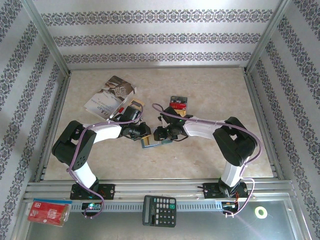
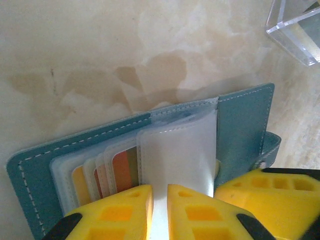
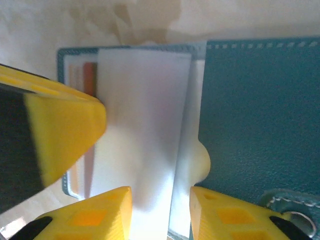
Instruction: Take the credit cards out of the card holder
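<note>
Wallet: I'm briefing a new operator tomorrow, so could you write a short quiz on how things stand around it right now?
1. True or false: the wallet is shut.
2. What lies at the bottom middle of the top view? A) calculator B) mug C) scissors
3. Which gripper is nearly shut around a clear sleeve?

Key:
1. False. It lies open, with cards showing in its sleeves.
2. A.
3. The left gripper. The right gripper stands wider, with a sleeve lying between its fingers.
</note>
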`<move>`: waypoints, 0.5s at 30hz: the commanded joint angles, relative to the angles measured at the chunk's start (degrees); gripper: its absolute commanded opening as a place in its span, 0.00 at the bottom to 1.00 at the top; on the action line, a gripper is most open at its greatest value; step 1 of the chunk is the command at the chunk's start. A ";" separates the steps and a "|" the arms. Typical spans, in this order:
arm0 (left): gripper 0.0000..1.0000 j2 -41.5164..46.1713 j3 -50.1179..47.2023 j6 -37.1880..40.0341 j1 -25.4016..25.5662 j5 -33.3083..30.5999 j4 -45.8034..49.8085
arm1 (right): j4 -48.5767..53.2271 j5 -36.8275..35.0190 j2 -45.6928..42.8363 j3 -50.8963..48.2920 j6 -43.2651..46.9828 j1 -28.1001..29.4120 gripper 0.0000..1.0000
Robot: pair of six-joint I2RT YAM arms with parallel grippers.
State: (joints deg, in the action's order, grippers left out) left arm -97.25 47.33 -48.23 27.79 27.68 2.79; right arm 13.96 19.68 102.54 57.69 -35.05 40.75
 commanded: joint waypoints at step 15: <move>0.24 6.48 -0.68 2.06 0.78 -1.16 7.35 | 0.72 -0.87 3.45 -1.09 -1.34 -0.82 0.20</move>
State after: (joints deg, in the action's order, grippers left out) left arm -89.69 46.13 -47.94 27.79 27.49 4.99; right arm 14.41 19.38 103.90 57.67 -35.77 40.23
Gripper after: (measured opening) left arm 0.244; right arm 0.204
